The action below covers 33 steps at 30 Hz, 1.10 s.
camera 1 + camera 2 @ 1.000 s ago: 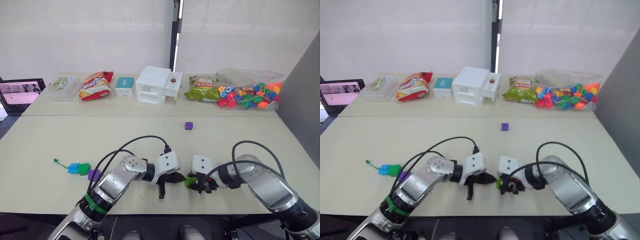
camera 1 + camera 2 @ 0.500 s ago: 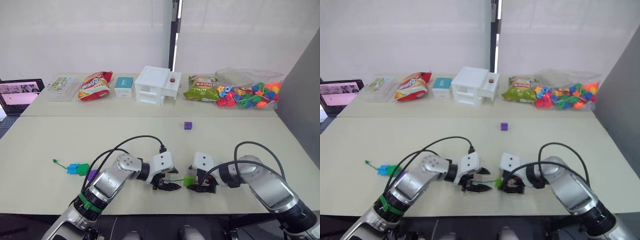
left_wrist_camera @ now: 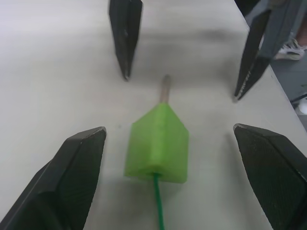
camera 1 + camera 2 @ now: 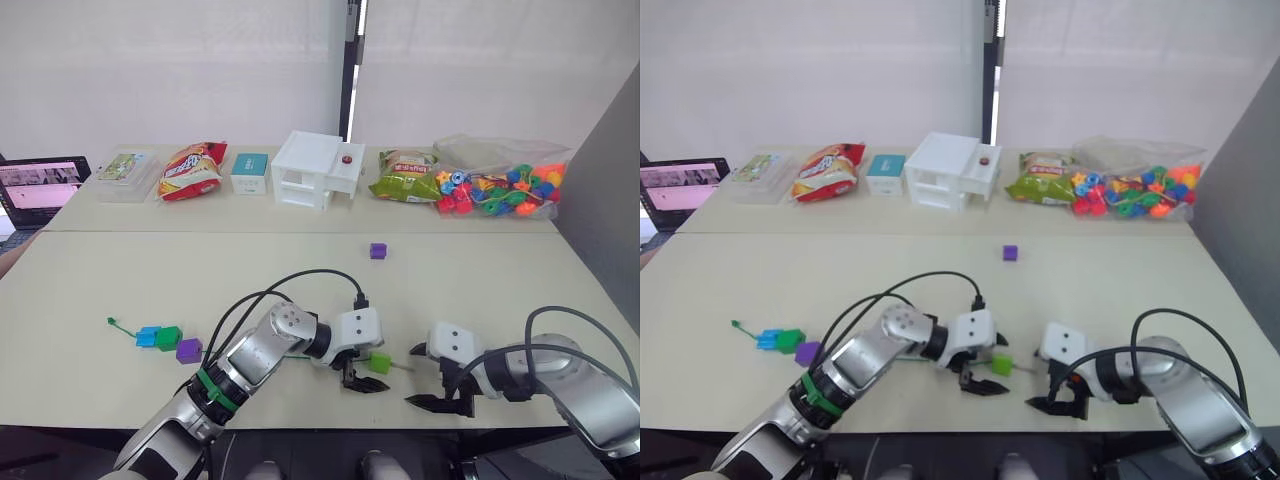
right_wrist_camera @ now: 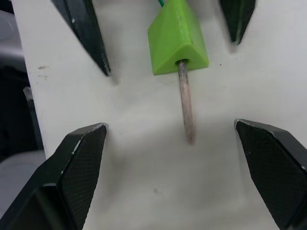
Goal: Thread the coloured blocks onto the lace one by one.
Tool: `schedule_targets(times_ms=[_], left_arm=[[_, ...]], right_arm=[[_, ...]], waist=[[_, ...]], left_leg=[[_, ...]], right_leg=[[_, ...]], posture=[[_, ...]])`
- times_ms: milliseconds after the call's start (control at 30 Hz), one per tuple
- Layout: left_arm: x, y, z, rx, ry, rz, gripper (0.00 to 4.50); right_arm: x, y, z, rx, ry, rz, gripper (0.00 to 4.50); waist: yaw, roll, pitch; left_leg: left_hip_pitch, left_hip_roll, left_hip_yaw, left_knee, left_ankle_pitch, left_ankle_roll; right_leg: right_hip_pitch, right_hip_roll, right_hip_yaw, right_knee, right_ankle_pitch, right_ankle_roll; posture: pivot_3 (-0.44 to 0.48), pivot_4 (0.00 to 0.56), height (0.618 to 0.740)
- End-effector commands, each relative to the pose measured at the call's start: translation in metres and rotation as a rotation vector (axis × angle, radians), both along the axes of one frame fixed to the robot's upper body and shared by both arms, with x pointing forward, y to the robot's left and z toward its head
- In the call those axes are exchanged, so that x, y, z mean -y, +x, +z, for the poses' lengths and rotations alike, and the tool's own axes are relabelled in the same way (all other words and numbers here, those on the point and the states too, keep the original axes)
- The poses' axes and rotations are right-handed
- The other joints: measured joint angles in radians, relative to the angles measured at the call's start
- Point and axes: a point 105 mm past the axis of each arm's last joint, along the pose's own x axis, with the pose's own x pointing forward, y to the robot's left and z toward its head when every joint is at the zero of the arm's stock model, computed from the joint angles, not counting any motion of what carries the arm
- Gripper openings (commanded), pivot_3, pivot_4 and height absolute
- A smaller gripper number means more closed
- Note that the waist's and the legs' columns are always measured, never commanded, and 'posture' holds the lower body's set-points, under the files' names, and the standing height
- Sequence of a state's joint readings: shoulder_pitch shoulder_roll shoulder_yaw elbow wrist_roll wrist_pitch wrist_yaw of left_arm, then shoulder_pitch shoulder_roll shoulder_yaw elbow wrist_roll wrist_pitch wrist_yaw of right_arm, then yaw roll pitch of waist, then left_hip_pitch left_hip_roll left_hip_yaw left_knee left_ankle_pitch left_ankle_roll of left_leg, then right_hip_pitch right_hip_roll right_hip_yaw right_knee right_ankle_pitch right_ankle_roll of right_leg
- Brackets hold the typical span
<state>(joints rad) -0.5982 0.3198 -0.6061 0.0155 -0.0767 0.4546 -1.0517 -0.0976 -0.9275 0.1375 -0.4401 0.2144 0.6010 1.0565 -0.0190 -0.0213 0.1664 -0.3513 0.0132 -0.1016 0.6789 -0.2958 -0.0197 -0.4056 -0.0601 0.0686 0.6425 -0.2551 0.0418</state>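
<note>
Where the clear bag (image 4: pixel 500 180) lies, multicoloured beads (image 4: pixel 495 194) fill it.

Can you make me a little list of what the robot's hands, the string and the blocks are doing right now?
left gripper: open, around the light green block
right gripper: open, holding nothing
light green block: on the lace, lying on the table
lace: green, its grey tip sticks out of the block
blocks by the knotted end: blue block, dark green block, purple block
second purple block: alone, far up the table
</note>
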Motion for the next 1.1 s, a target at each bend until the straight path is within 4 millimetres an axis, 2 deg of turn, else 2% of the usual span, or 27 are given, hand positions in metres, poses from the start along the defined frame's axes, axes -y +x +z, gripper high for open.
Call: schedule_targets(times_ms=[33,233,267,333,533,633,733,967,1000,1100], left_arm=[[0.001,0.0,-0.005,0.024,0.034,-0.024,4.21],[-0.004,-0.002,-0.013,0.021,0.075,-0.035,2.35],[-0.006,-0.003,-0.014,0.022,0.081,-0.037,2.19],[-0.008,-0.003,-0.015,0.022,0.087,-0.039,1.38],[-0.012,-0.005,-0.015,0.021,0.092,-0.046,1.35],[-0.012,-0.005,-0.015,0.021,0.093,-0.046,1.35],[-0.013,-0.005,-0.014,0.021,0.093,-0.047,1.35],[-0.016,-0.004,-0.015,0.015,0.095,-0.039,1.35],[-0.017,-0.004,-0.015,0.015,0.095,-0.038,1.35],[-0.02,-0.004,-0.014,0.013,0.094,-0.025,1.35]], right_arm=[[0.003,0.004,0.005,0.037,-0.002,-0.011,4.5],[-0.001,0.004,0.006,0.034,-0.003,-0.004,4.5],[-0.002,0.004,0.006,0.034,-0.003,-0.001,4.5],[-0.003,0.004,0.005,0.035,-0.004,0.003,4.5],[-0.009,0.013,-0.005,0.031,-0.005,-0.012,4.5],[-0.005,0.017,-0.014,0.017,-0.025,-0.028,3.69],[0.001,0.017,-0.018,0.009,-0.05,-0.03,2.6],[0.007,0.015,-0.016,0.008,-0.061,-0.019,0.29],[0.007,0.015,-0.016,0.009,-0.062,-0.018,0.03],[0.006,0.014,-0.014,0.015,-0.061,-0.007,0.0]], waist=[[0.002,0.0,0.0],[0.003,0.0,0.0],[0.003,0.0,0.0],[0.003,0.0,0.0],[-0.002,0.0,0.0],[-0.003,0.0,0.0],[-0.003,0.0,-0.001],[-0.001,0.0,-0.001],[-0.001,0.0,-0.001],[0.0,0.0,-0.001]], left_leg=[[0.0,0.0,0.0,0.0,0.0,0.0],[0.0,0.0,0.0,0.0,0.0,0.0],[0.0,0.0,0.0,0.0,0.0,0.0],[0.0,0.0,0.0,0.0,0.0,0.0],[0.001,0.0,0.0,0.0,0.0,0.0],[0.002,0.001,0.0,0.0,0.0,0.0],[0.004,0.001,0.0,0.0,0.0,0.0],[0.005,0.0,0.0,0.0,0.0,0.0],[0.005,0.0,0.0,0.0,0.0,0.0],[0.005,0.0,0.0,0.0,0.0,0.0]], right_leg=[[0.0,0.0,0.0,0.0,0.0,0.0],[0.001,0.0,0.0,0.0,0.0,0.0],[0.001,0.0,0.0,0.0,0.0,0.0],[0.001,0.0,0.0,0.0,0.0,0.0],[0.001,0.0,0.0,0.0,0.0,0.0],[0.002,0.001,0.0,0.0,0.0,0.0],[0.003,0.001,0.0,0.0,0.0,0.0],[0.005,0.0,0.0,0.0,0.0,0.0],[0.005,0.0,0.0,0.0,0.0,0.0],[0.005,0.0,0.0,0.0,0.0,0.0]], posture=[[0.0,0.15,0.74],[0.0,0.15,0.74],[0.0,0.15,0.74],[0.0,0.15,0.74],[0.0,0.15,0.74],[0.0,0.15,0.74],[0.0,0.15,0.74],[0.0,0.15,0.74],[0.0,0.15,0.74],[0.0,0.15,0.74]])
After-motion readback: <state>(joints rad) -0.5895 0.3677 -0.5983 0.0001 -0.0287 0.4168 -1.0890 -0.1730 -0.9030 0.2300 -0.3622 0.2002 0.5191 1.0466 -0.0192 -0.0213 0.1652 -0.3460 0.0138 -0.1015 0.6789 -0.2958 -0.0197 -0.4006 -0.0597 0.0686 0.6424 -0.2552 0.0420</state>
